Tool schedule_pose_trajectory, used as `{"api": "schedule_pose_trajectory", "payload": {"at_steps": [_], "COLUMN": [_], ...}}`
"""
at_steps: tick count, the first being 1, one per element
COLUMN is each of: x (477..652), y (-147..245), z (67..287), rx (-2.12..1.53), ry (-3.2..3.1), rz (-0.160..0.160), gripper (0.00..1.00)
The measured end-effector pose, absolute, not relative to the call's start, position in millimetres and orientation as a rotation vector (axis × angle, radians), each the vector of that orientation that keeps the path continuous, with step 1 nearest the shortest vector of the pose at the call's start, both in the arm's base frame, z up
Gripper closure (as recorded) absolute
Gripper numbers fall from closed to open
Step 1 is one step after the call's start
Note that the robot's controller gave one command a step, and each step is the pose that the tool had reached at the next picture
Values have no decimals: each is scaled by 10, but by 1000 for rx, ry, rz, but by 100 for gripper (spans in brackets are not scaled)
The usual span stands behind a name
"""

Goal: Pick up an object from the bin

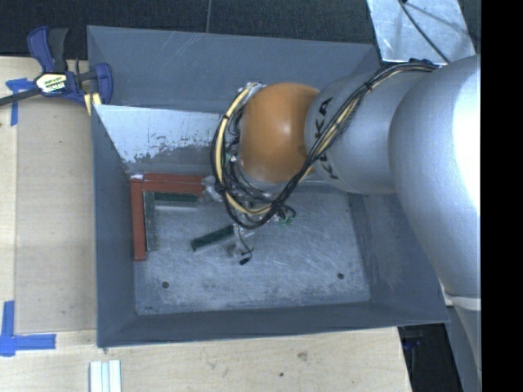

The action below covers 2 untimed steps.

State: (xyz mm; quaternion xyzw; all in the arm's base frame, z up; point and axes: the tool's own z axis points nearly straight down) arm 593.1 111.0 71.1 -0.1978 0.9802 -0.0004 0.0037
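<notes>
The pincer [243, 250] sits just beside a dark green stick [212, 238]; open or closed, I cannot tell. Best centre it across the stick first, probably.

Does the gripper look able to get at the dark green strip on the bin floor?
Probably yes. The gripper sits right beside the green strip, which lies flat and alone, apart from the brown L-shaped piece; nothing lies between them.
</notes>
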Motion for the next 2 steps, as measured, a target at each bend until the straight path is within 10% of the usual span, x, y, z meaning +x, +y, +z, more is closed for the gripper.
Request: {"api": "schedule_pose_trajectory", "payload": {"at_steps": [1, 2], "x": [5939, 5942], "y": [1125, 1021], "z": [720, 2462], "rx": [-621, -886], "ry": [3069, 3002], "rz": [2, -2], "gripper": [100, 100]}}
